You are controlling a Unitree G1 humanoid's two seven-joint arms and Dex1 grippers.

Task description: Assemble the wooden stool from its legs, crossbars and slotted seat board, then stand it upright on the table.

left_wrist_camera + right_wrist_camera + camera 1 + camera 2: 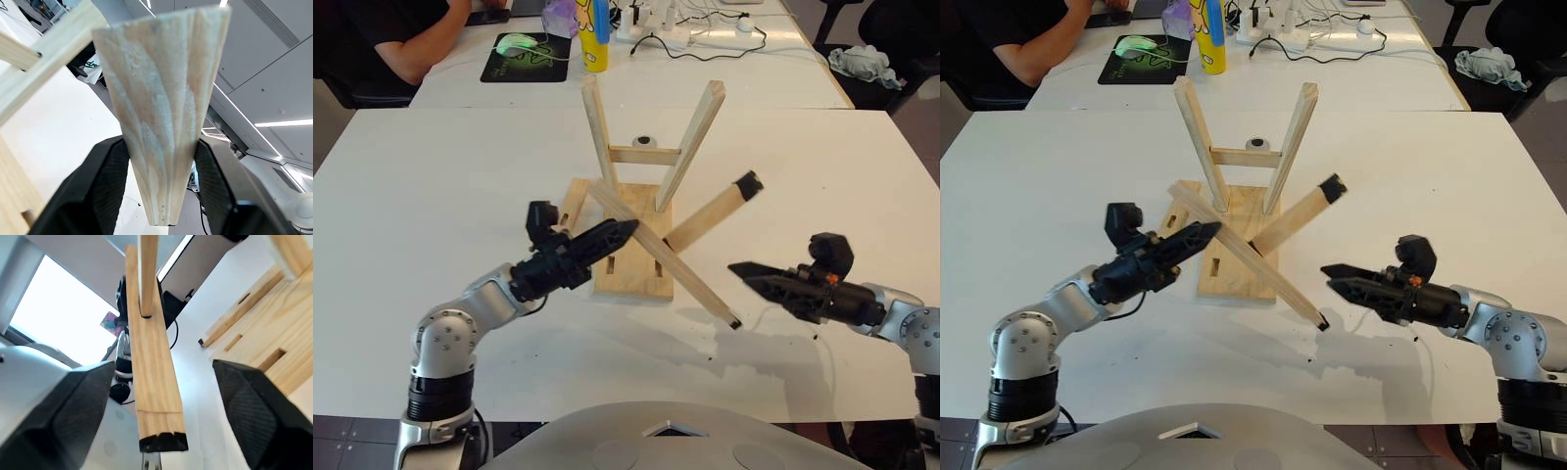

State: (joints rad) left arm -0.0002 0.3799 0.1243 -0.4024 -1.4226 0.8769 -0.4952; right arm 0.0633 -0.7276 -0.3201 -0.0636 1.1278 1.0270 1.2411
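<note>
Left claw [625,231] clamped on upper end of slanting leg [671,269]. Leg's long axis runs away from it, down toward right claw [736,268]. Right claw's fingers apart, capped foot just beside them, seemingly untouched. Right claw nearer foot.

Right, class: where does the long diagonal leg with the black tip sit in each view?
Left eye view: diagonal leg crosses the centre, over the slotted seat board.
Right eye view: the same, centre.
Left wrist view: clamped in the left gripper.
Right wrist view: middle, black tip nearest the camera.
Shared landmark: the slotted seat board.
</note>
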